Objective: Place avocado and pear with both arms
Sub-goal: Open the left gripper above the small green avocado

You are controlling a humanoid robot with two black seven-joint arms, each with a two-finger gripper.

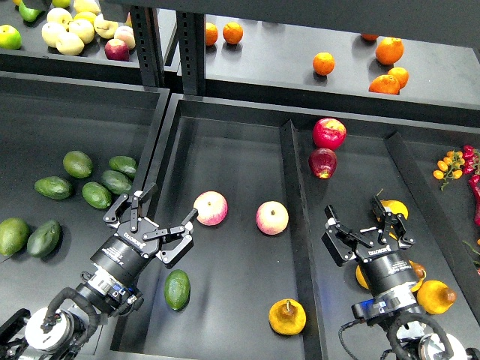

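Observation:
The avocado (177, 289), small and glossy green, lies near the front left of the middle tray (225, 150). The pear (287, 316), squat and orange-yellow with a brown stem, lies at the front right of the same tray. My left gripper (169, 202) hovers open just above and behind the avocado, with nothing between its fingers. My right gripper (360, 217) stands open over the right compartment, to the right of the pear and past the divider, also holding nothing.
Two pink-yellow apples (211, 208) (271, 217) lie mid-tray beside my left gripper. Two red apples (328, 133) sit in the right compartment with yellow-orange fruits (435, 296) around my right gripper. Darker avocados (96, 194) fill the left bin. Oranges (323, 63) lie on the back shelf.

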